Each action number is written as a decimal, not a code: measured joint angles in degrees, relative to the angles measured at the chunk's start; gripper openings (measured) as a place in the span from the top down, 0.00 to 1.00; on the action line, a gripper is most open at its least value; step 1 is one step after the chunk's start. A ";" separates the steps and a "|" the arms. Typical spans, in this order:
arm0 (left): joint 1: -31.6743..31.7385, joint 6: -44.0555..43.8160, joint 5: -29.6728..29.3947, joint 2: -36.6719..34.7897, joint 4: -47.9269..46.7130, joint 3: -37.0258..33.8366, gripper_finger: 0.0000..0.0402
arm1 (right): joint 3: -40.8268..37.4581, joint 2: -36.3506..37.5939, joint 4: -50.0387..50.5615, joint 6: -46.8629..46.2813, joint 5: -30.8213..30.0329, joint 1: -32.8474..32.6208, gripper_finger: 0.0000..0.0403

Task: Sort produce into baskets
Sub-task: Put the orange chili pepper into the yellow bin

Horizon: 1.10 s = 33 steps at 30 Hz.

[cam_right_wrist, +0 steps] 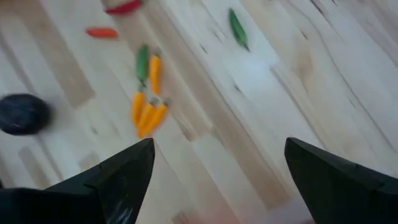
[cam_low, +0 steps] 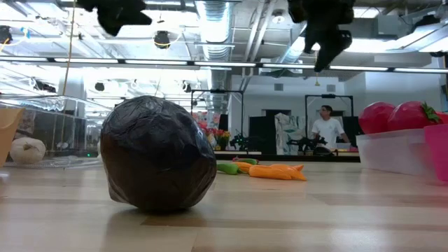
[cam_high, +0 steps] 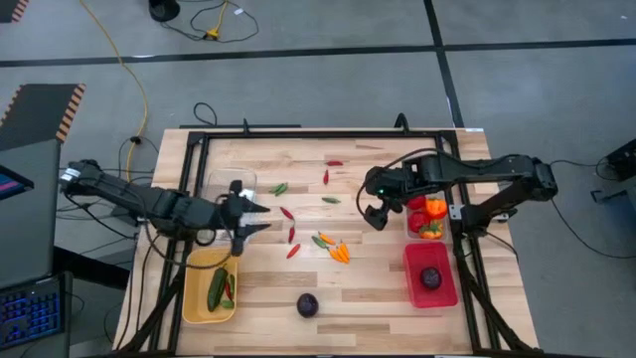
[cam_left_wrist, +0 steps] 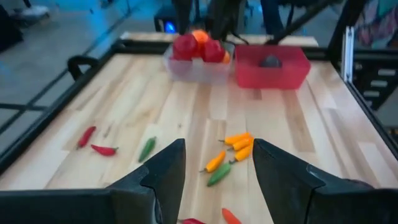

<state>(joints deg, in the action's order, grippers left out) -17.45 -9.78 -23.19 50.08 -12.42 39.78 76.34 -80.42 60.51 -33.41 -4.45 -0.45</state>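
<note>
My left gripper (cam_high: 256, 217) hangs open over the table's left part, just beyond the yellow basket (cam_high: 195, 298), which holds green and red chillies. Nothing lies between its fingers (cam_left_wrist: 217, 180). My right gripper (cam_high: 376, 213) hangs open above the table's middle right, beside a clear basket (cam_high: 411, 224) of tomatoes and peppers, and is empty too (cam_right_wrist: 217, 180). A red basket (cam_high: 442, 290) holds one dark purple round. Orange chillies (cam_high: 340, 251) lie in a cluster at the table's middle, with red chillies (cam_high: 292, 235) and green chillies (cam_high: 280, 188) scattered around. Another dark purple round (cam_high: 307, 305) rests near the front edge.
A second clear basket (cam_high: 221, 185) stands at the left behind my left gripper, with white garlic (cam_low: 26, 150) in it. A black frame (cam_high: 298, 133) runs round the table's edges. Bare wood lies between the purple round and the red basket. A person (cam_low: 326, 129) stands far off in the room.
</note>
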 joint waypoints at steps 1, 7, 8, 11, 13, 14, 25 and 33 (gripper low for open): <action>0.00 -0.39 0.44 2.13 -1.55 2.03 0.57 | 0.00 0.00 -1.34 -0.02 0.00 -0.40 0.04; 0.00 -2.33 3.41 14.88 -11.48 13.62 0.57 | 0.00 -0.03 -8.00 0.80 -0.02 -3.17 0.04; 0.00 -2.76 4.02 16.88 -12.90 15.07 0.57 | 0.00 -0.16 -8.69 0.81 0.00 -3.68 0.04; 0.00 -3.64 6.35 22.49 -16.37 18.05 0.57 | -0.02 -0.44 -9.82 0.85 -0.04 -5.54 0.04; 0.00 -3.72 8.15 25.88 -17.08 18.70 0.57 | 0.00 -0.95 -10.00 0.90 -0.25 -6.85 0.04; 0.00 -3.80 9.01 27.47 -17.10 18.72 0.57 | 0.00 -1.18 -10.01 0.90 -0.85 -7.59 0.04; 0.00 -7.82 12.59 42.79 -16.40 18.74 0.57 | -2.82 -1.48 -13.83 0.85 -7.99 -14.53 0.04; 0.00 -11.16 12.62 49.29 -16.42 18.74 0.57 | -2.91 -1.46 -15.53 0.85 -8.09 -16.55 0.04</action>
<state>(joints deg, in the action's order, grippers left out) -17.45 -20.94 -10.57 99.37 -28.84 58.52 73.43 -81.89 44.98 -32.56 -12.53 -17.00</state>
